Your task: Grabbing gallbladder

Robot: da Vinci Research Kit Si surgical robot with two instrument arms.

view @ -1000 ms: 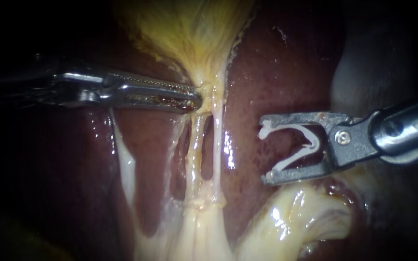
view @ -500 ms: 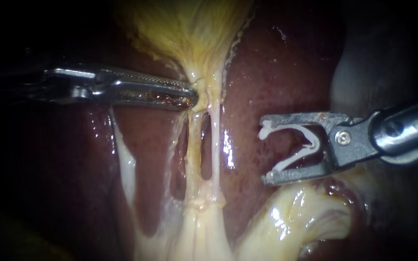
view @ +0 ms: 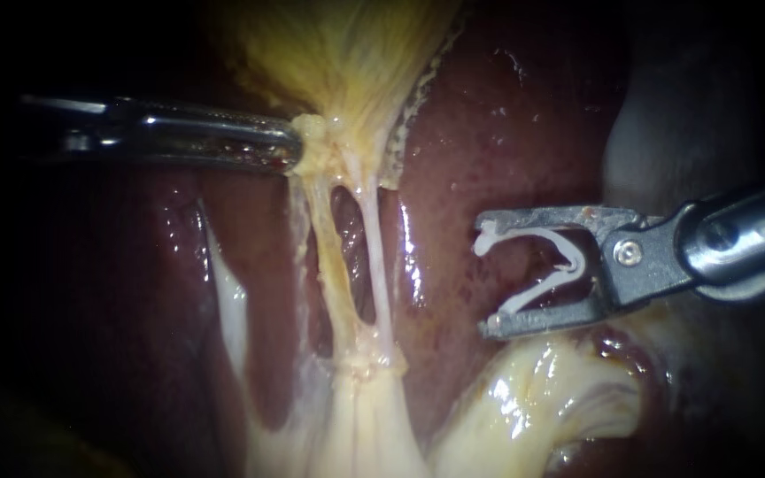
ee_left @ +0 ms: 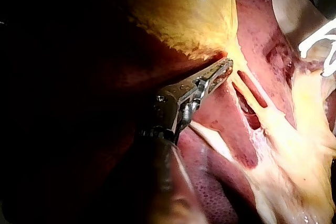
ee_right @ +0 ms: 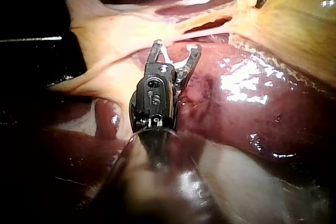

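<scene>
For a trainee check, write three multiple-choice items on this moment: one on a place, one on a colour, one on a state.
1. The clip sits:
A in my right instrument, clear of the tubes
B closed round a tube
C loose on the liver

2. The clip's colour is:
A blue
B green
C white

3. My left instrument is:
A open over the liver
B shut on the gallbladder's narrow end
C shut on the clip

Answers:
1 A: the endoscope view shows bare liver between the clip and the tubes.
2 C: it shows white against the grey metal.
3 B: yellow tissue is pinched at its tip.
</scene>
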